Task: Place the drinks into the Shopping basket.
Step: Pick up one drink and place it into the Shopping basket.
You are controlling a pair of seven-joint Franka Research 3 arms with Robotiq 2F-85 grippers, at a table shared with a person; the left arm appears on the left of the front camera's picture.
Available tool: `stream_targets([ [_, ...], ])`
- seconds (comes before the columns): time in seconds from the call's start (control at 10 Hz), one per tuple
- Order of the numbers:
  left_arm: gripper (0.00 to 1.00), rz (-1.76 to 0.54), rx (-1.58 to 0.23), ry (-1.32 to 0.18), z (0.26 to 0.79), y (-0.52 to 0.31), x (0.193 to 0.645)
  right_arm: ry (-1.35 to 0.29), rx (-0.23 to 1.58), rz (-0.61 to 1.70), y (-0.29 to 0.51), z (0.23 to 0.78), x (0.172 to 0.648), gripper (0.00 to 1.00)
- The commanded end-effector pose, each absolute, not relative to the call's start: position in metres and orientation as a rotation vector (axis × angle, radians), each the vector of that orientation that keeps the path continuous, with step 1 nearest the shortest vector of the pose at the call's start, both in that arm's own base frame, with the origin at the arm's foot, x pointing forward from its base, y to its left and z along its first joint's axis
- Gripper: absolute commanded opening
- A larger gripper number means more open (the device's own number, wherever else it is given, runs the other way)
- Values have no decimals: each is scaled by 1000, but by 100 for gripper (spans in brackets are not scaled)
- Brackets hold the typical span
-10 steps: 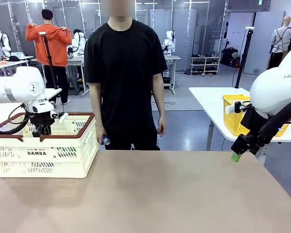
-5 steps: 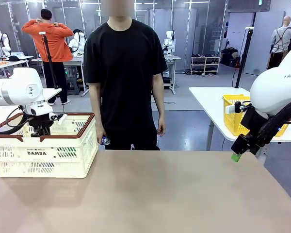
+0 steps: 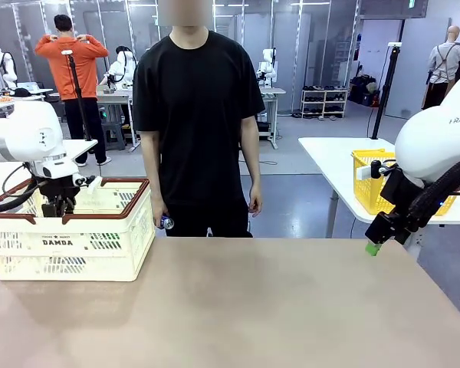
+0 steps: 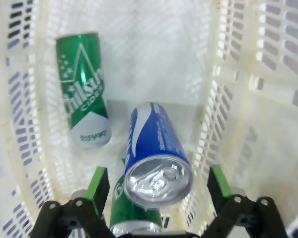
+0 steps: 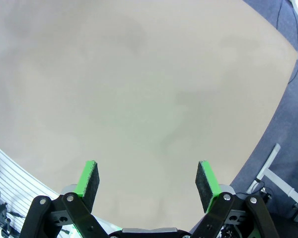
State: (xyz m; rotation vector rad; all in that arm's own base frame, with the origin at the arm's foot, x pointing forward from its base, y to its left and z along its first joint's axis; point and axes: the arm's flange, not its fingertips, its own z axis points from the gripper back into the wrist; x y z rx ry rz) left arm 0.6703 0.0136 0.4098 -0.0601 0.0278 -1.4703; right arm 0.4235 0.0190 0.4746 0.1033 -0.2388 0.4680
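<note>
The left gripper (image 4: 159, 186) is being held inside the basket (image 4: 228, 99), its jaws spread wide, with nothing clamped. Between its green pads (image 4: 98, 182) the blue can (image 4: 156, 158) is seen, silver top toward the camera, apart from both pads and leaning over a green can (image 4: 131, 218) just beneath it. A second green can (image 4: 84, 96) is lying on the basket floor farther ahead of the fingers, off to one side. In the front view the left gripper (image 3: 59, 205) is being kept low within the basket (image 3: 100, 241), behind its brown rim. The right gripper (image 5: 148, 179) is being held wide open above the bare table (image 5: 139, 89), nothing between its pads. In the front view, the right gripper (image 3: 373, 247) is hanging near the table's (image 3: 238, 307) right edge, well apart from the basket.
</note>
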Motion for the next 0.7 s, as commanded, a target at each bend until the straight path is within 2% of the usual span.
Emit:
stream_targets([
  [0.0,100,-1457,-37,33,429,17,658,-235,103,480,18,476,424,97],
  [0.3,100,-1394,-26,48,452,24,660,-235,103,480,18,476,424,97],
  [0.6,100,-1343,-62,-16,459,29,664,-235,103,480,18,476,424,97],
])
